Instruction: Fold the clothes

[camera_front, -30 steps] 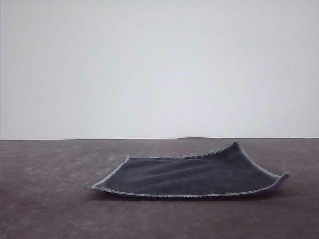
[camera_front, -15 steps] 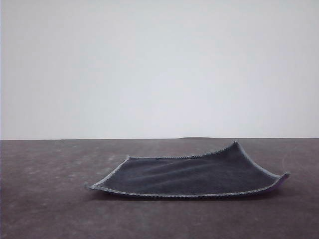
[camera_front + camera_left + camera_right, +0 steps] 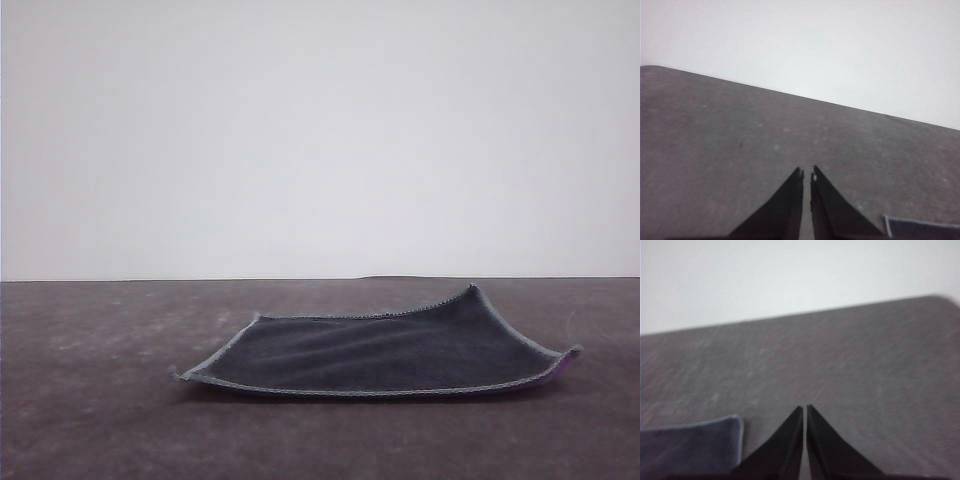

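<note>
**benchwatcher:** While I'm standing here, the small square dark grey towel-like cloth with light grey stitched edging (image 3: pixel 385 352) is lying spread out on the dark brown speckled tabletop (image 3: pixel 90 420), a bit right of centre. Grey face up, far right corner curled upward, and a sliver of bright purple peeks out under the near right corner.

**foldfan:** What are the claws doing?

**benchwatcher:** Left gripper (image 3: pixel 806 174) has its black pointed fingers (image 3: pixel 790 200) pressed nearly together with a thin slit between the tips, nothing in them. It's over bare table, with a corner of the cloth (image 3: pixel 920 227) just off to one side. Right gripper (image 3: pixel 804 408) is the same deal: tips together, empty, over the tabletop, and a rounded cloth corner (image 3: pixel 695 447) sits beside it, not touching.
</note>
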Controlling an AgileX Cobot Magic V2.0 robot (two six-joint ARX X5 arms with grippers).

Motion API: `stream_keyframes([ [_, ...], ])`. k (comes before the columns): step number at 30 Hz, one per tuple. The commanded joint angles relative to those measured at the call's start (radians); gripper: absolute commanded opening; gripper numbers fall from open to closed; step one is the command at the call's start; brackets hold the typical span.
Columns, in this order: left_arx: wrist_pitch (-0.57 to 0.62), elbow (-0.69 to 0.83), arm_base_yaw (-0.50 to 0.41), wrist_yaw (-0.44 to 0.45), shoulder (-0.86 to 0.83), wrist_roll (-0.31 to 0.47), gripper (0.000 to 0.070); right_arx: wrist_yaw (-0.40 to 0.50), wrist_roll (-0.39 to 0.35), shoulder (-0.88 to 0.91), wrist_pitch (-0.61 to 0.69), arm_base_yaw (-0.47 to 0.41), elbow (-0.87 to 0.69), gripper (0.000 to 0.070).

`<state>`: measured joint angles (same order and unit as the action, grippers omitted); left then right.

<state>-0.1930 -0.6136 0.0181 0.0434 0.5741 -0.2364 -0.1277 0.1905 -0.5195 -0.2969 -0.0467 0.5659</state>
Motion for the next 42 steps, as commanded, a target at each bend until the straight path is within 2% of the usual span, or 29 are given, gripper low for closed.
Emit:
stream_keyframes([
  [1,0.005,-0.059,0.002,0.024,0.098,0.018,0.0016,-0.027,-0.017,-0.099,-0.014,0.000,0.052,0.0007],
  [9,0.007,-0.213,0.003,0.149,0.442,0.045,0.0016,-0.160,-0.079,-0.461,-0.063,0.000,0.228,0.0007],
  [17,0.000,-0.237,0.016,0.274,0.660,0.045,0.0016,-0.259,-0.091,-0.689,-0.042,0.023,0.262,0.0007],
  [23,-0.021,-0.237,0.045,0.333,0.756,0.045,0.0016,-0.273,-0.100,-0.773,-0.042,0.038,0.262,0.0007],
  [30,-0.031,-0.237,0.079,0.344,0.781,0.045,0.0017,-0.273,-0.099,-0.780,-0.049,0.038,0.262,0.0007],
  [32,-0.031,-0.237,0.086,0.348,0.780,0.045,0.0035,-0.273,-0.100,-0.780,-0.057,0.038,0.262,0.0008],
  [33,-0.033,-0.237,0.089,0.352,0.781,0.045,0.0071,-0.274,-0.100,-0.780,-0.060,0.038,0.262,0.0015],
  [35,-0.035,-0.237,0.094,0.362,0.781,0.045,0.0215,-0.283,-0.102,-0.780,-0.068,0.038,0.262,0.0096],
  [36,-0.036,-0.237,0.096,0.370,0.781,0.045,0.0297,-0.290,-0.102,-0.780,-0.071,0.038,0.262,0.0178],
  [38,-0.038,-0.237,0.101,0.394,0.781,0.044,0.0400,-0.295,-0.101,-0.780,-0.072,0.038,0.262,0.0335],
  [40,-0.043,-0.237,0.108,0.420,0.780,0.044,0.0391,-0.298,-0.101,-0.780,-0.072,0.039,0.262,0.0382],
  [42,-0.049,-0.237,0.116,0.437,0.781,0.037,0.0391,-0.315,-0.101,-0.780,-0.072,0.041,0.262,0.0382],
])
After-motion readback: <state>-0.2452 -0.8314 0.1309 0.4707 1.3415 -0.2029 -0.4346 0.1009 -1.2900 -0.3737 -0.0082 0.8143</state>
